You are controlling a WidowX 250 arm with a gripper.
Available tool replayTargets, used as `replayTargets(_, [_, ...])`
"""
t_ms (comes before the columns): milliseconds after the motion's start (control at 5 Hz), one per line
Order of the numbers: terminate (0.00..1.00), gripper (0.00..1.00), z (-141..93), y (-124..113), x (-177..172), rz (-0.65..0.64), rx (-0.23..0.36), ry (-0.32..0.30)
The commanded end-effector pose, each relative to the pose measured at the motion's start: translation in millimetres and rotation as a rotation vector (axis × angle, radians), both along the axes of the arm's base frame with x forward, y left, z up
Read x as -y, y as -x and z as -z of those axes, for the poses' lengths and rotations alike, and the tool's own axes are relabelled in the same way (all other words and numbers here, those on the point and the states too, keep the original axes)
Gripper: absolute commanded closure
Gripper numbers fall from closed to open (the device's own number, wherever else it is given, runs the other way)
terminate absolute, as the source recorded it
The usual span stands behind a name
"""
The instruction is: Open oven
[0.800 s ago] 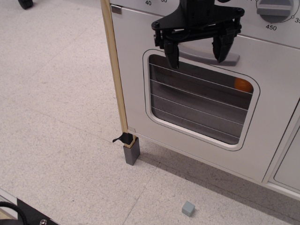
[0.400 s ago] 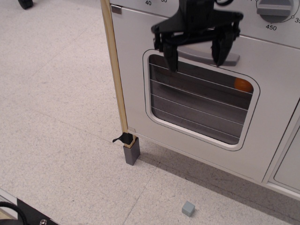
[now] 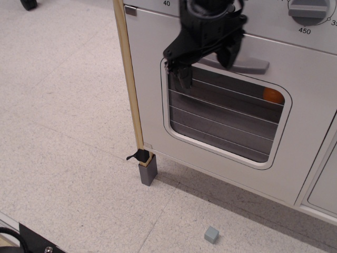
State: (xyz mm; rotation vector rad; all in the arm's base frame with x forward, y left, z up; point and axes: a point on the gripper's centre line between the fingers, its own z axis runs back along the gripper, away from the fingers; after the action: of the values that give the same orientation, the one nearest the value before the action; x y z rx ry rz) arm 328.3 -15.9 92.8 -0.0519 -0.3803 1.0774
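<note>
The white toy oven (image 3: 158, 110) stands with its door shut. The door has a rounded wire-lined window (image 3: 226, 118) and a grey bar handle (image 3: 245, 64) above it. A grey numbered knob (image 3: 308, 10) sits at the top right. My black gripper (image 3: 206, 66) is open and hangs in front of the left end of the handle, turned at a slant. One finger (image 3: 182, 75) is low over the window's top left corner, the other (image 3: 229, 54) is higher, by the handle. I cannot tell whether they touch the handle. Something orange (image 3: 271, 95) shows inside the oven.
A wooden post (image 3: 129, 79) runs down the oven's left edge to a grey foot block (image 3: 148, 172). A small grey cube (image 3: 211, 234) lies on the speckled floor. A plain white cabinet door (image 3: 324, 184) is at the right. Black equipment (image 3: 31, 241) sits at the bottom left.
My gripper has swung left and twisted, so its fingers now stand on a slant instead of level. The oven door has not moved.
</note>
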Motion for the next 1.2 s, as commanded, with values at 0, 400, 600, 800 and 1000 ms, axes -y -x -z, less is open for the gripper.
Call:
replayTargets(0, [0.00, 0.00, -0.3, -21.6, -22.0, -0.179, 0.161, 0.139])
replayTargets(400, [0.00, 0.00, 12.2, -32.5, -23.8, -0.220, 0.194, 0.172])
replayTargets(600, [0.00, 0.00, 19.2, -37.2, -18.8, -0.218, 0.176, 0.233])
replayTargets(800, [0.00, 0.00, 23.3, -37.1, -13.3, -0.202, 0.160, 0.249])
replayTargets(1000, [0.00, 0.00, 21.7, -25.5, -13.9, -0.170, 0.142, 0.250])
